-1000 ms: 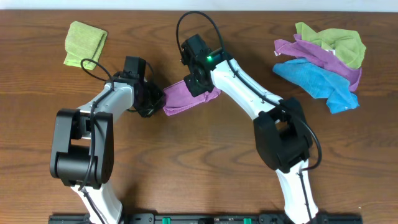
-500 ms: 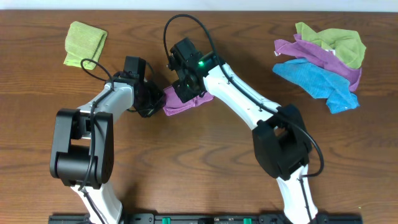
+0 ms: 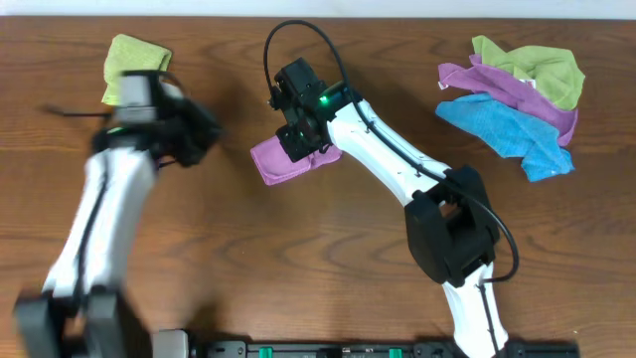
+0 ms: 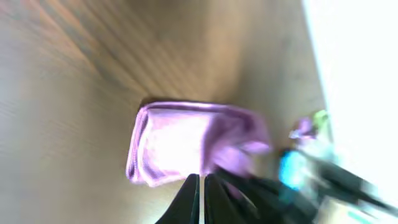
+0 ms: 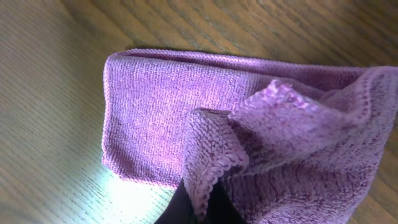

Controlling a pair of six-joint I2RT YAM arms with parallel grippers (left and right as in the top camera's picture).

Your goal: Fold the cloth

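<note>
The purple cloth point(image 3: 276, 161) lies folded in a small thick rectangle, one rumpled corner pinched in the right claw point(image 5: 198, 202), the left claw point(image 4: 200, 193) closed and empty.

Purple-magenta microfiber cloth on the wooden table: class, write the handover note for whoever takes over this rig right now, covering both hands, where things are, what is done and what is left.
Left hand: shut, empty, near the folded lime-green towel, away from the purple-magenta microfiber cloth.
Right hand: shut on a bunched edge of that cloth, mid-table.
Done: the cloth lies folded into a narrow band on the wooden table.
Left: probably lay the pinched flap flat, release, and check that the edges line up.
Heap of green, purple and blue towels: far right, apart from both hands.
</note>
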